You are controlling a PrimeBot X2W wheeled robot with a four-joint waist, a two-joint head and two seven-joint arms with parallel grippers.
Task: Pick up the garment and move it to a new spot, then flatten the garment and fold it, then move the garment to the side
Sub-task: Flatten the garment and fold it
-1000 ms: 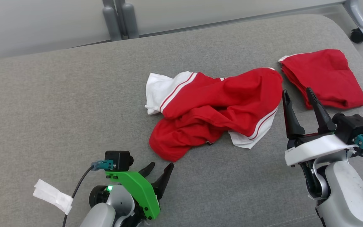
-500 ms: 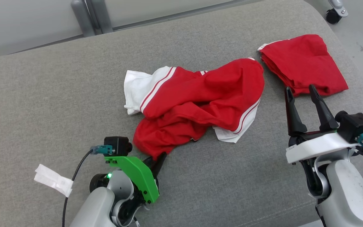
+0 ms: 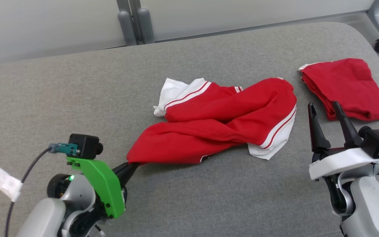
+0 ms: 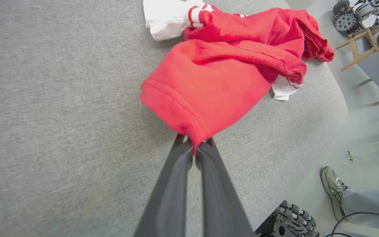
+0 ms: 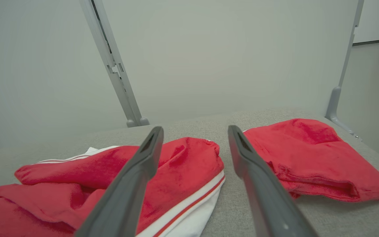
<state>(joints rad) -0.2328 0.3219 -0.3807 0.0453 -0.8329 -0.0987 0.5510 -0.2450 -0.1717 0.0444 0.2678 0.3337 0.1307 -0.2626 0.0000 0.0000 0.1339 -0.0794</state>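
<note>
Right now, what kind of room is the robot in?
Probably a robot test lab: a grey padded table holding a red-and-white garment, wheeled machines on the floor, and a rolling partition behind.

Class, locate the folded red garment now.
Head view: the folded red garment lies far right on the grey padded surface, just beyond the right gripper, right of the crumpled red-and-white garment.

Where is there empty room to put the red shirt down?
Bare grey padded surface lies left of the crumpled red-and-white garment and along the near edge before it. Crowded on the right, by the folded red garment.
</note>
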